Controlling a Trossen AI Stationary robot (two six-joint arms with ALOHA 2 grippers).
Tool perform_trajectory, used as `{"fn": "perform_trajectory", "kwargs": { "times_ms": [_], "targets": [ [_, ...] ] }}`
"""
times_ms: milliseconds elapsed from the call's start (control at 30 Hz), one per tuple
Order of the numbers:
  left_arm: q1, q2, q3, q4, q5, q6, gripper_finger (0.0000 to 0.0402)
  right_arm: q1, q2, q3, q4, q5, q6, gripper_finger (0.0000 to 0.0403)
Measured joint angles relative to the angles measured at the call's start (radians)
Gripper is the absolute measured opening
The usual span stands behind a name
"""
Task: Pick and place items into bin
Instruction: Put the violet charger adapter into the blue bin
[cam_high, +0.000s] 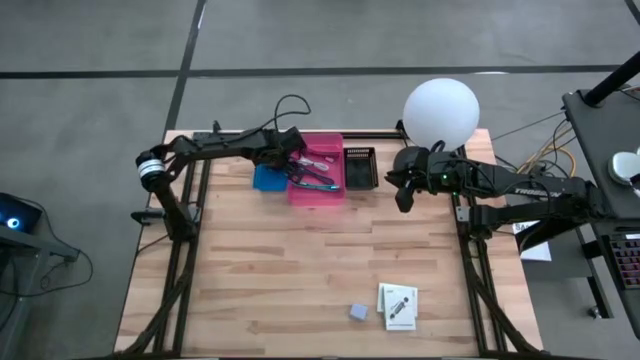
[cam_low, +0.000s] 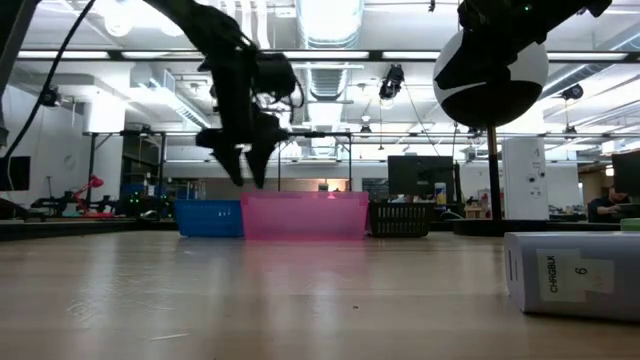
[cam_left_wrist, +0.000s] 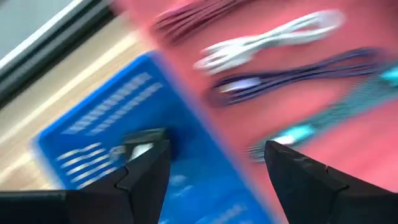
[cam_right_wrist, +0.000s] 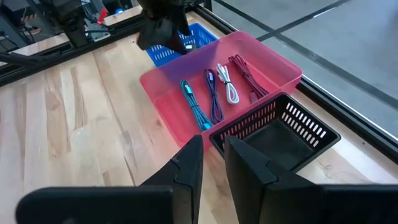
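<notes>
Hovering over the blue bin (cam_high: 266, 179) and pink bin (cam_high: 318, 187) at the desk's (cam_high: 300, 280) far edge, the left tool (cam_high: 290, 160) gapes apart; the right tool (cam_high: 403, 192) waits nearly together.

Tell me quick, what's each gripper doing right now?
Left gripper: open, empty, over the blue bin.
Right gripper: shut, empty.

The far edge of the surface (cam_high: 300, 260) is lined by a blue bin (cam_high: 267, 179), a pink bin (cam_high: 318, 170) and a black basket (cam_high: 360, 168). Its middle is left bare, with a grey-blue cube (cam_high: 358, 312) and white card (cam_high: 398, 305) near the front.
</notes>
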Motion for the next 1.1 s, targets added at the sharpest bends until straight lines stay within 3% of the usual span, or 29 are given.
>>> {"fn": "perform_trajectory", "kwargs": {
  "times_ms": [233,333,500,700,867,1000,1100],
  "targets": [
    [-0.135,-0.086,0.004,0.325,0.334,0.042,0.0243,0.0,0.0,0.0,-0.009,0.0,-0.026,0.0057],
    [-0.23,-0.114,0.004,0.518,0.403,0.049,0.0243,0.0,0.0,0.0,-0.016,0.0,-0.029,0.0057],
    [-0.38,-0.122,-0.001,0.76,0.393,0.071,0.0244,0.0,0.0,0.0,-0.028,-0.001,-0.028,0.0056],
    [-0.472,-0.121,-0.006,0.788,0.191,-0.032,0.0244,0.0,0.0,0.0,-0.029,-0.007,-0.032,0.0056],
    [-0.513,-0.121,-0.003,0.796,0.168,-0.137,0.024,0.0,0.0,0.0,-0.028,-0.01,-0.049,0.0056],
    [-0.553,-0.129,-0.004,0.785,0.173,-0.137,0.021,0.0,0.0,0.0,-0.028,-0.013,-0.074,0.0056],
    [-0.568,-0.151,-0.004,0.789,0.167,-0.141,0.0171,0.0,-0.001,0.0,-0.015,-0.127,-0.093,0.0056]
  ]
}}
